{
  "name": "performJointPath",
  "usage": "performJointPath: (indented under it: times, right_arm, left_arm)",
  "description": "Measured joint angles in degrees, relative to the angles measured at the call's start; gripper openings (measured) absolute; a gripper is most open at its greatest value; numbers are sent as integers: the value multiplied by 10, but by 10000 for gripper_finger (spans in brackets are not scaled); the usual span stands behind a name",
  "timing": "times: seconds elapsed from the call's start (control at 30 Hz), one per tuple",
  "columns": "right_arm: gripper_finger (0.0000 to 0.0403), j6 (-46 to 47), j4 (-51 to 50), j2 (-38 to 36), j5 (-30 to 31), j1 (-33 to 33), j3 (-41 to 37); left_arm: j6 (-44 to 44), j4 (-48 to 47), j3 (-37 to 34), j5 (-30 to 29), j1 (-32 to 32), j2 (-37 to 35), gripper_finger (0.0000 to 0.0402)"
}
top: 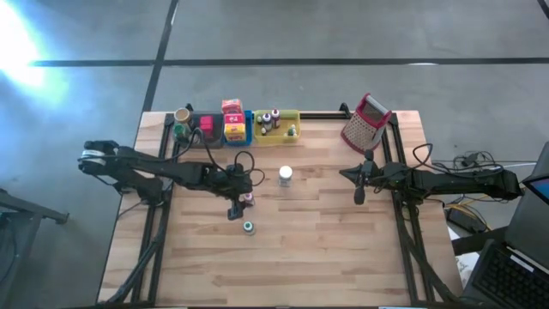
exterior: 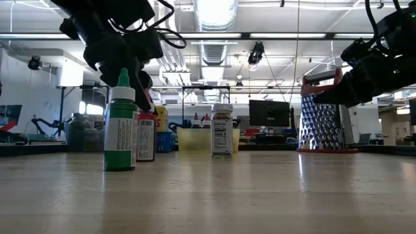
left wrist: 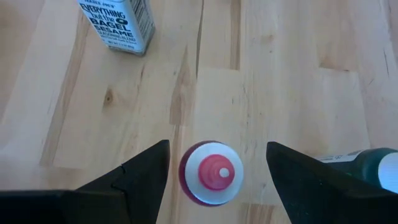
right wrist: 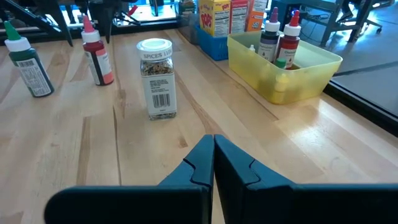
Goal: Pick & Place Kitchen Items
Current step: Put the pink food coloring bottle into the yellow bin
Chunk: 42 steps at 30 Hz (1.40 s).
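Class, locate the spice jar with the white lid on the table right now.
In the high view the spice jar stands upright mid-table, just right of the left gripper and in front of the yellow tray.

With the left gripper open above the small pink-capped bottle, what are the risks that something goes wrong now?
1. The left gripper is open over the pink-capped bottle. The bottle is narrow and upright, so a finger landing off-centre might tip it.
2. The green-capped bottle stands close by; the descending fingers may knock it.
3. The spice jar is nearby too and could be brushed during the lift.
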Motion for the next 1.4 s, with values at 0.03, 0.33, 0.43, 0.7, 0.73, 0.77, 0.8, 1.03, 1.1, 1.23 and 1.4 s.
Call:
performJointPath:
  times: [0.03, 0.33, 0.43, 0.7, 0.73, 0.77, 0.8, 1.03, 1.1, 1.23, 1.4]
  right_arm:
    - [8, 0, 0, 0, 0, 0, 0]
    - [8, 0, 0, 0, 0, 0, 0]
    - [8, 0, 0, 0, 0, 0, 0]
    - [8, 0, 0, 0, 0, 0, 0]
    - [8, 0, 0, 0, 0, 0, 0]
    - [8, 0, 0, 0, 0, 0, 0]
    - [8, 0, 0, 0, 0, 0, 0]
    - [8, 0, 0, 0, 0, 0, 0]
    - [8, 0, 0, 0, 0, 0, 0]
    - [8, 0, 0, 0, 0, 0, 0]
    - [8, 0, 0, 0, 0, 0, 0]
  left_arm:
    - [0, -3, 1, 0, 0, 0, 273]
    - [0, -13, 2, 0, 0, 0, 260]
    - [-2, -13, 2, 0, 0, 0, 234]
    - [-9, -13, 2, 10, 0, 0, 167]
    - [-11, -13, 2, 10, 0, 0, 162]
    - [-11, -13, 2, 10, 0, 0, 157]
    - [-10, -13, 2, 10, 0, 0, 153]
    - [-10, -11, 3, 10, 0, -1, 137]
    - [-10, -12, 3, 10, 0, -1, 137]
    - [-10, -12, 3, 10, 1, -1, 137]
    - [-10, -13, 3, 10, 1, -1, 136]
